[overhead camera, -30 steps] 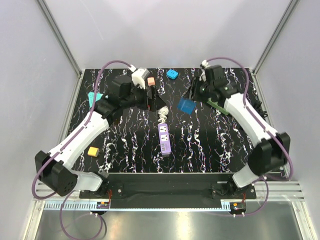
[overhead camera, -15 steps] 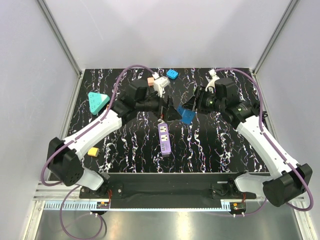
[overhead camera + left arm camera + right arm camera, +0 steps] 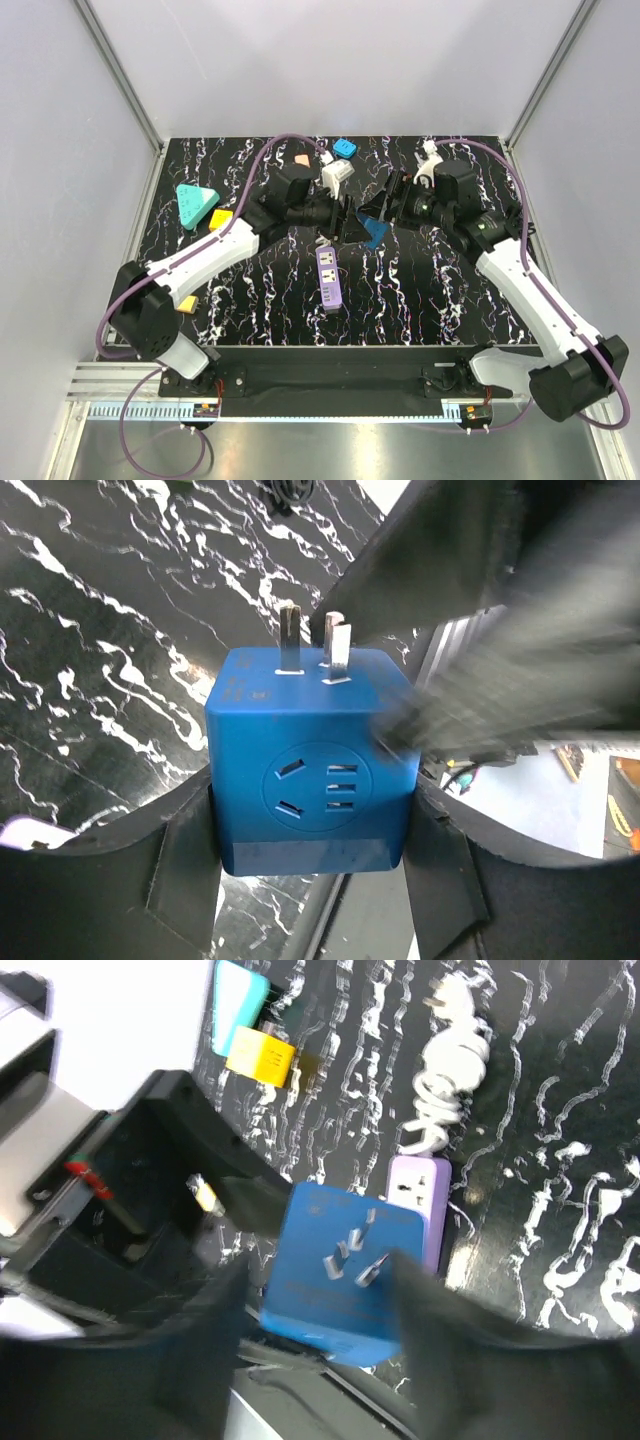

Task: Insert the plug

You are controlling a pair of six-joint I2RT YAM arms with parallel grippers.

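Note:
A blue cube plug [image 3: 375, 232] with metal prongs hangs in the air between my two grippers, above the far end of the purple power strip [image 3: 329, 277]. My left gripper [image 3: 352, 222] is shut on it; in the left wrist view the cube [image 3: 310, 770] sits tight between both fingers [image 3: 180, 870], prongs pointing away. My right gripper [image 3: 388, 214] flanks the same cube [image 3: 340, 1260] with blurred fingers standing off its sides, open. The strip also shows under the cube in the right wrist view [image 3: 418, 1200].
The strip's white coiled cable [image 3: 440, 1110] lies beyond it. A teal triangle [image 3: 195, 203] and yellow blocks [image 3: 220, 217] [image 3: 186, 303] lie at the left. A small blue block [image 3: 345, 148] and an orange piece [image 3: 302, 159] lie at the back.
Both arms have come together over the middle of the table. The cube was in the right gripper alone; now the left gripper is shut on it and the right fingers are off it.

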